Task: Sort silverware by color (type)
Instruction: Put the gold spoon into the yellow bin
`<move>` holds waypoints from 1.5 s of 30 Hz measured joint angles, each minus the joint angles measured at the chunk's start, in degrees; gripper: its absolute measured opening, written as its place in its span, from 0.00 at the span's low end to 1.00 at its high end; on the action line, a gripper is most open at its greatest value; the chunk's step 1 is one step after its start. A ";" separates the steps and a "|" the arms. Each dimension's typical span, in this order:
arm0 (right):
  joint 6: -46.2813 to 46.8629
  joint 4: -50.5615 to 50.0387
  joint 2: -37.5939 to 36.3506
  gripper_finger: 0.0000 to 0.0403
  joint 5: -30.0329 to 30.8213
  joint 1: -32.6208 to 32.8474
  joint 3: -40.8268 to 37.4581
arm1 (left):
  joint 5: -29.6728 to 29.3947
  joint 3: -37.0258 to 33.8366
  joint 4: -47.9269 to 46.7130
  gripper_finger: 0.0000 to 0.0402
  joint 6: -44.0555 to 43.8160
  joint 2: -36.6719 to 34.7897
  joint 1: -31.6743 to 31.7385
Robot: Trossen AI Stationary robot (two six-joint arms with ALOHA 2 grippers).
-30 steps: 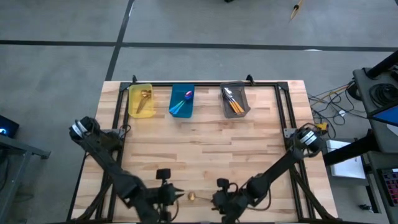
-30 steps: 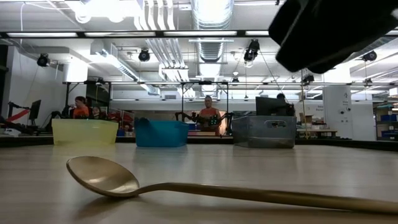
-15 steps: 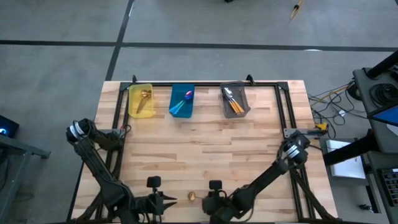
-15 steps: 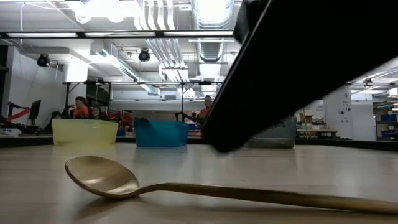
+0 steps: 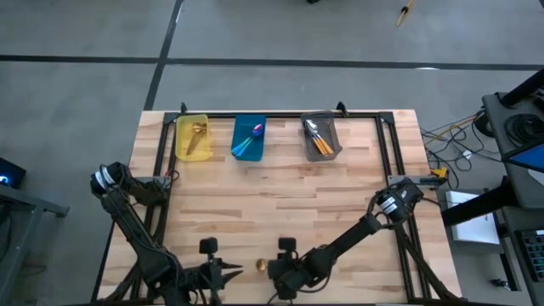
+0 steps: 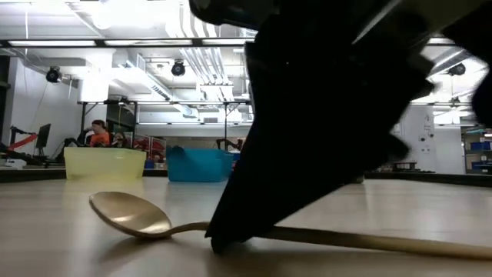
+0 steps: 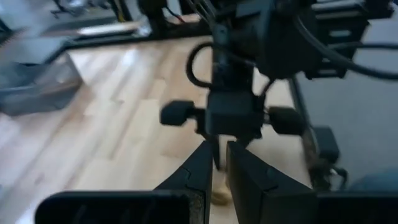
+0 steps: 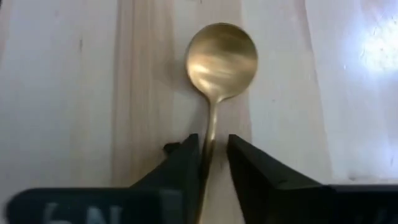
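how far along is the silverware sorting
Nearly done: the yellow bin, blue bin and grey bin already hold spoons. The right gripper has its jaws astride the last gold spoon, not yet lifted. Left: carrying it to the yellow bin.

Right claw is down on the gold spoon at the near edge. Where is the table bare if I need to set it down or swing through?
Bare wood spans the table's middle, between the yellow bin, blue bin and grey bin along the far edge and the claws. The near edge is crowded: right claw straddles the gold spoon, left claw beside it.
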 joint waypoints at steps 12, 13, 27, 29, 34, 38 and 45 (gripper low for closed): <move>-8.77 -0.74 -1.79 0.03 1.66 -1.27 -0.57 | -13.67 5.78 -1.95 0.07 2.81 -2.18 1.29; -9.91 -1.57 -2.44 0.03 2.37 -1.37 -0.72 | -13.72 6.52 -2.10 0.07 4.50 -2.59 1.70; -16.38 1.97 -23.59 0.02 16.00 -1.31 -14.20 | -12.53 5.77 -10.04 0.00 13.49 -5.24 7.11; -17.02 7.19 -27.43 0.02 17.47 -1.31 -18.58 | -10.68 3.88 -9.74 0.00 13.57 -5.94 7.96; -24.76 28.67 -33.69 0.02 17.11 -1.63 -30.93 | -6.26 -2.29 -5.61 0.00 14.57 -8.27 9.14; -30.44 48.51 -36.89 0.02 17.22 -2.66 -38.76 | -1.60 -8.97 7.51 0.00 22.69 -10.94 9.77; -40.08 74.34 -36.07 0.03 17.11 -4.96 -44.88 | 8.25 -23.54 41.98 0.00 42.51 -15.61 14.85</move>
